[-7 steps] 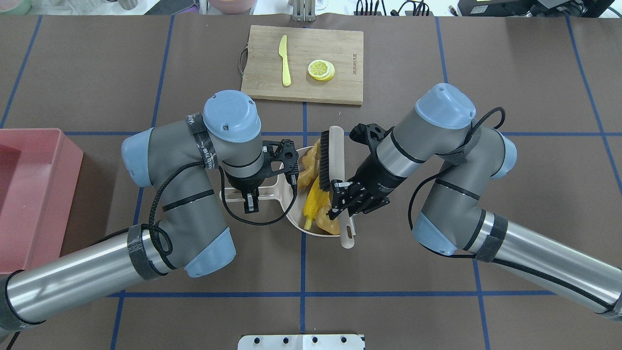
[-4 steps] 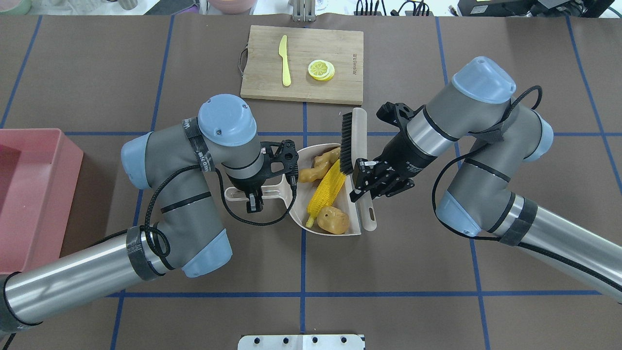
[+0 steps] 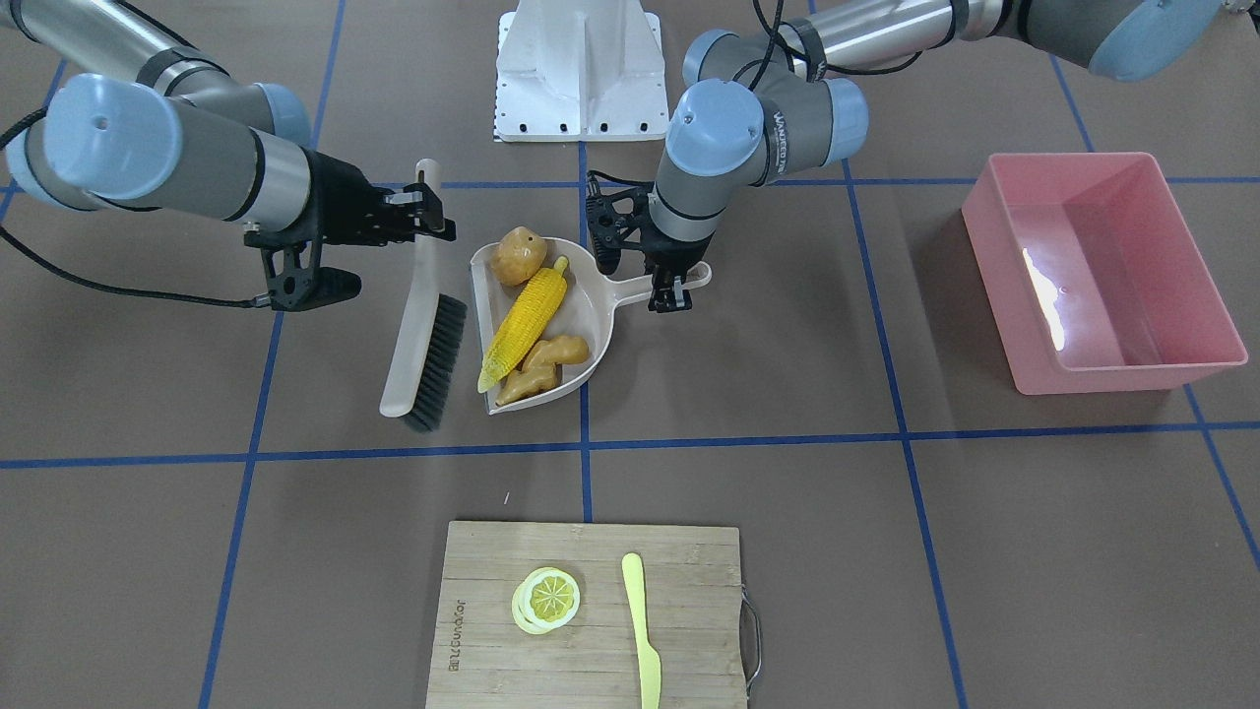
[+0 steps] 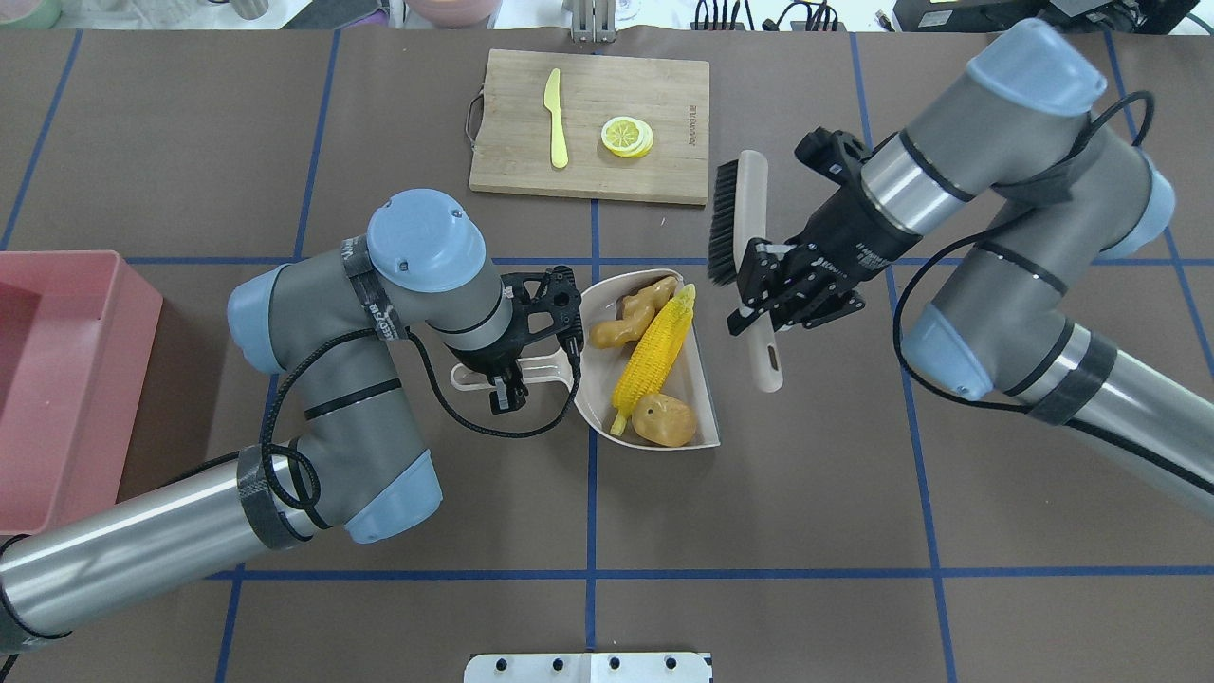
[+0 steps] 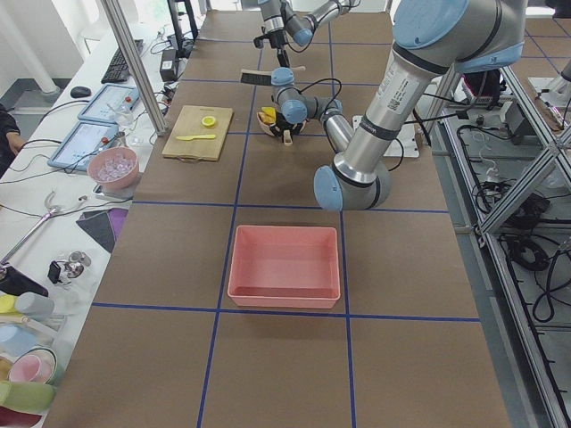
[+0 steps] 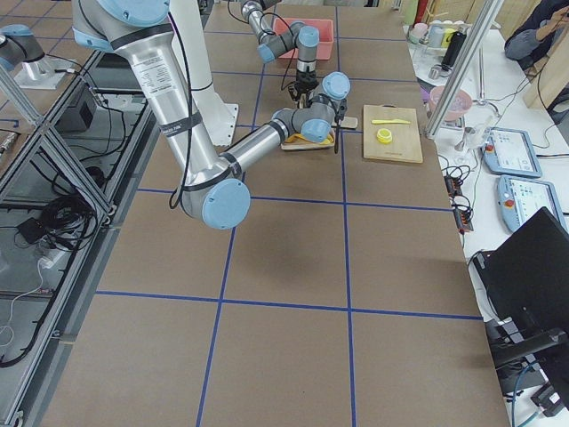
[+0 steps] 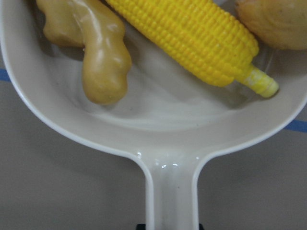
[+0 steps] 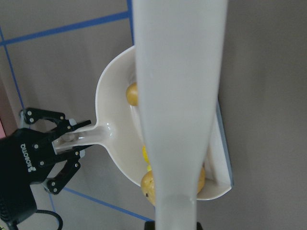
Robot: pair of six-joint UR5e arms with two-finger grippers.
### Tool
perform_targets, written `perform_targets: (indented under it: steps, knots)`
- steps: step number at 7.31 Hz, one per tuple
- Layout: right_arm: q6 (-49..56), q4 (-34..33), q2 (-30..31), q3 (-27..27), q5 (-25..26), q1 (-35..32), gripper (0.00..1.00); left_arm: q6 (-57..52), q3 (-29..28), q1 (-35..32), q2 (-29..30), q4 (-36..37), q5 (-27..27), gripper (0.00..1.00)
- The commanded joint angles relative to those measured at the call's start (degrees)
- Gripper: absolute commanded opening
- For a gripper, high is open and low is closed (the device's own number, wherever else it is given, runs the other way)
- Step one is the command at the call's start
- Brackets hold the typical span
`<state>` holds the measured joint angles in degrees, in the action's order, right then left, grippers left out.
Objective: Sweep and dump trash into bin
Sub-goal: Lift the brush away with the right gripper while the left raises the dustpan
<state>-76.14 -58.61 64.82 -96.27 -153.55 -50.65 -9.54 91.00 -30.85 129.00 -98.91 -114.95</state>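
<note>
The dustpan [image 3: 589,307] holds all the trash: the corn [image 3: 524,317] lies down its middle, the ginger [image 3: 539,362] to one side, and the potato [image 3: 519,254] by the corn's stalk end. The left gripper [image 4: 505,396] has its jaws clamped on the dustpan's handle, so the bowl sits just ahead of them. The bin [image 3: 1122,266] stands well apart from both jaws, out past the left arm's elbow. The right gripper [image 4: 762,308] has its jaws closed on the handle of the brush [image 4: 738,218], whose head sticks out beyond them. Half a second ago the bristles lay at the dustpan's open edge beside the corn. The brush has since drawn clear, and the dustpan has turned slightly.
</note>
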Motion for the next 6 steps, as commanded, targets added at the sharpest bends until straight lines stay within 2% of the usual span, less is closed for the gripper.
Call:
perform_targets:
  steps: [1, 3, 5, 6]
  knots:
    - [2.99, -0.19, 4.42, 0.03, -2.19, -8.29, 0.0, 4.25, 0.23, 0.0, -0.68, -5.22, -0.01, 0.0]
    - [14.55, -0.36, 11.35, 0.99, -1.4, -13.66, 0.0, 7.93, 0.58, 0.0, -1.29, -9.61, -0.01, 0.0]
    - [25.99, -1.32, 15.85, 3.62, 1.22, -15.7, 0.0, 10.24, 7.14, -2.27, -4.36, -10.17, 0.08, 0.0]
    - [31.61, -6.46, 16.48, 3.55, 2.02, -15.79, 0.0, 10.24, 9.96, -6.03, -6.55, -9.55, -0.53, 0.0]
